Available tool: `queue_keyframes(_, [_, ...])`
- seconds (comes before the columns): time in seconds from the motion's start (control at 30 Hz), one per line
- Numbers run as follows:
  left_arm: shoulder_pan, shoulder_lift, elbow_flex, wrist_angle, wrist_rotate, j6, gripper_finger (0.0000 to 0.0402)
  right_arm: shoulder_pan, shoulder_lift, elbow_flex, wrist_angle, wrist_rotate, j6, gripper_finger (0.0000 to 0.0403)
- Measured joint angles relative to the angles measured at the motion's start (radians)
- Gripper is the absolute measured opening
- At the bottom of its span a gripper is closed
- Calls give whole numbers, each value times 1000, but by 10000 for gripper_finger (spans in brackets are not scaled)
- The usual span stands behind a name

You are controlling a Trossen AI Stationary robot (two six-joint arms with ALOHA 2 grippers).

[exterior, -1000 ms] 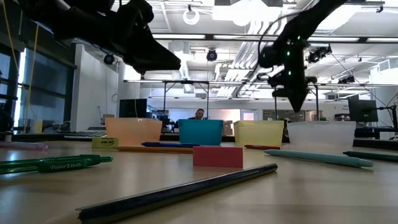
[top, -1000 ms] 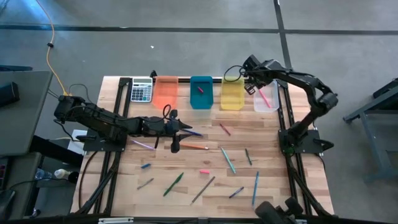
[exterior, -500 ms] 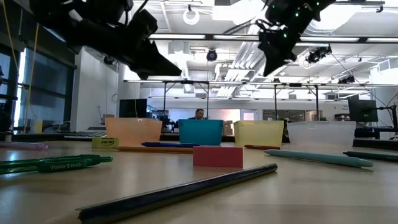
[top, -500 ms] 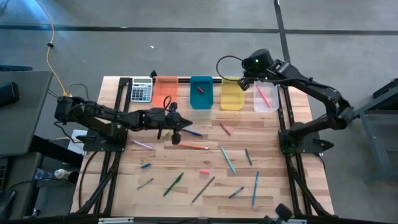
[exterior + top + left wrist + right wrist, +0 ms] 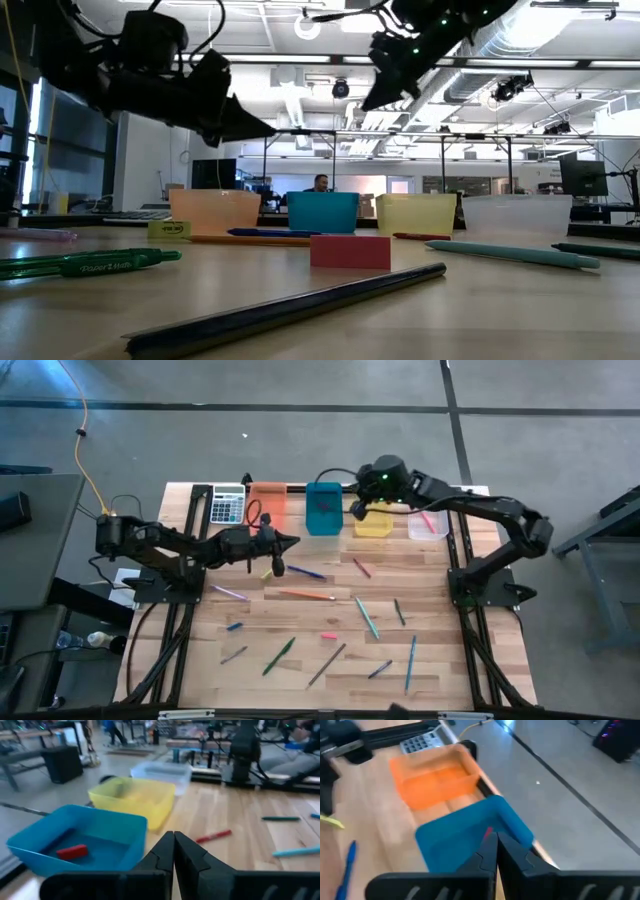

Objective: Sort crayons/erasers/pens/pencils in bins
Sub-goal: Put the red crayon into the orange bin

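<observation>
The four bins stand in a row along the table's far edge: orange, teal, yellow and clear. A red crayon lies in the teal bin. My left gripper is shut and empty. It hovers in front of the orange and teal bins and points toward the table's right. My right gripper is shut and empty, high over the gap between the teal and yellow bins. Pens, pencils, crayons and a pink eraser lie flat and scattered on the wood.
A grey calculator sits left of the orange bin. A small yellow-green piece and a blue pen lie below my left gripper. An orange pencil, a teal pen and a green pen lie mid-table.
My left gripper has shut and swung toward the far edge, turning until it points to the table's right. My right gripper has stayed shut, lifted away from the clear bin and travelled left past the yellow bin toward the teal one.
</observation>
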Motion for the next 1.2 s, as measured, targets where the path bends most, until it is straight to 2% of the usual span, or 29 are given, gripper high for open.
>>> queue_keyframes(0.1, [21, 0, -10, -5, 5, 23, 1, 38, 41, 0, 70, 8, 29, 0])
queue_keyframes(0.23, [46, -1, -9, -1, 61, 35, 0, 93, 110, 0, 194, 40, 22, 0])
queue_keyframes(0.5, [76, -1, -9, 0, 108, 78, 1, 181, 294, 0, 534, 55, 43, 0])
queue_keyframes(0.8, [55, -1, -9, -29, 106, 104, 0, 242, 375, -5, 667, 79, -31, 0])
queue_keyframes(1.03, [15, -1, -8, -91, 106, 102, 0, 257, 358, -269, 1138, 71, 41, 0])
queue_keyframes(1.2, [-10, -1, -8, -133, 107, 102, 0, 279, 280, -452, 1250, 144, 90, 0])
